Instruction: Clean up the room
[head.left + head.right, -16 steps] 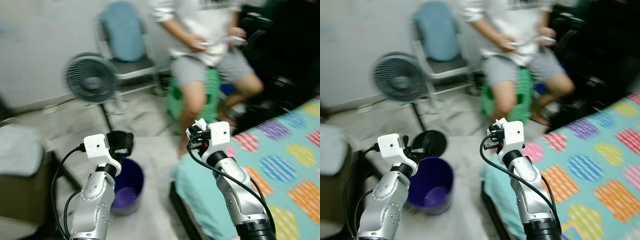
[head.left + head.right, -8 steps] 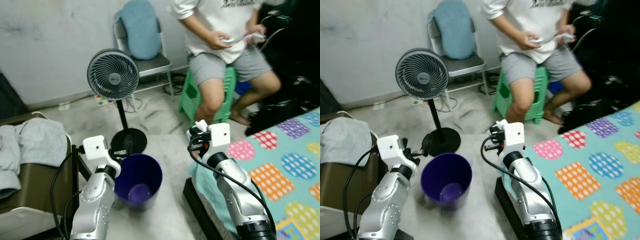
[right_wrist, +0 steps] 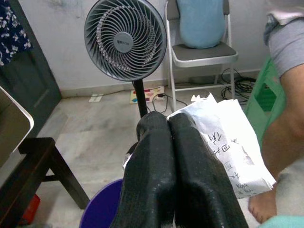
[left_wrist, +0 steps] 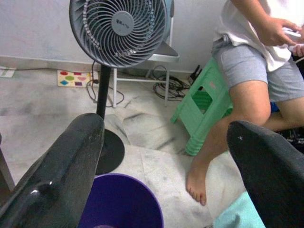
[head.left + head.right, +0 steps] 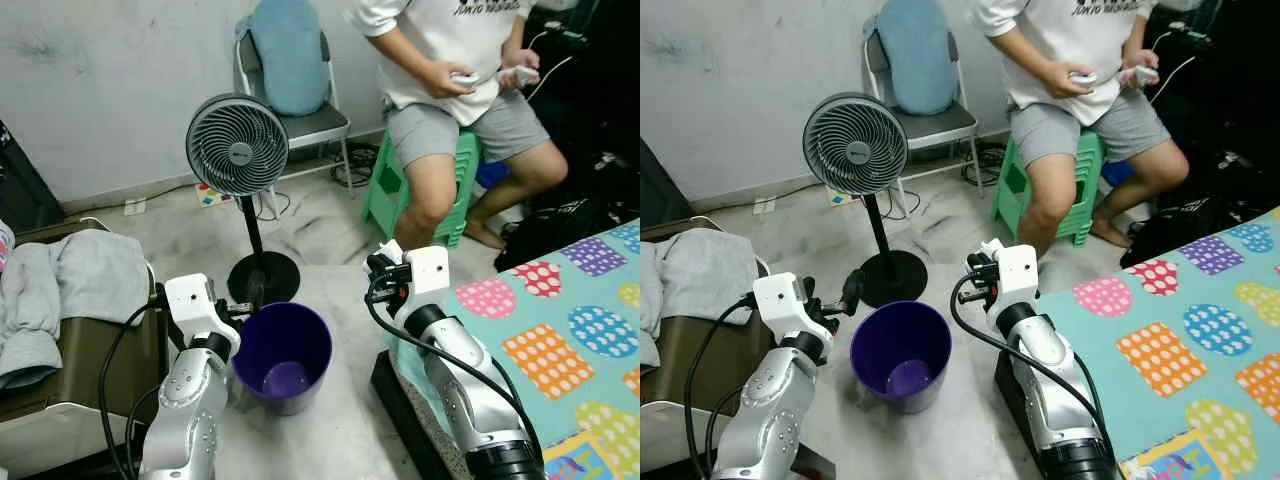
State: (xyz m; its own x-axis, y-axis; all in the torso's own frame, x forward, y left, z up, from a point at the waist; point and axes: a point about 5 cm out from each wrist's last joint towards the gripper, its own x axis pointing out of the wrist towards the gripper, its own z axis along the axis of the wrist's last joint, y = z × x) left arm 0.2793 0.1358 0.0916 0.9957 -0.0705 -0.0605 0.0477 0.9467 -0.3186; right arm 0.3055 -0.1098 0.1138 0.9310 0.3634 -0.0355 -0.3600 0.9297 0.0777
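The left tool (image 4: 161, 156) is raised just left of the purple bucket (image 5: 283, 357), its two black fingers (image 4: 57, 166) spread wide with nothing between them; through the gap I can see the bucket's rim below. Off to the far left, grey clothes (image 5: 60, 290) lie heaped over an olive-coloured piece of furniture (image 5: 70, 375). Behind the bucket, a grey pedestal fan (image 5: 237, 145) stands on the marble floor (image 5: 320, 225), its round black base just beside the bucket's far rim. Further back, against the wall, is a folding metal chair (image 5: 940, 125) with a light blue cushion (image 5: 912, 55) propped on it.

The right tool (image 3: 176, 142) is held up to the right of the bucket, near the corner of the bed (image 5: 1170, 340), and its fingers are pressed together on a crumpled sheet of white paper (image 3: 228, 137) with handwriting on it. From the wrist view the paper sticks out to one side of the fingers, and the bucket's purple rim shows beneath them, so the paper is near the bucket but not over its middle as far as I can tell. The bucket itself seems to be empty, with only a paler patch of light at the bottom.

To the right, a person (image 5: 450, 60) in a white shirt and grey shorts sits on a green plastic stool (image 5: 400, 190), holding a white device in both hands. The bed's teal cover carries bright spotted and striped patches.
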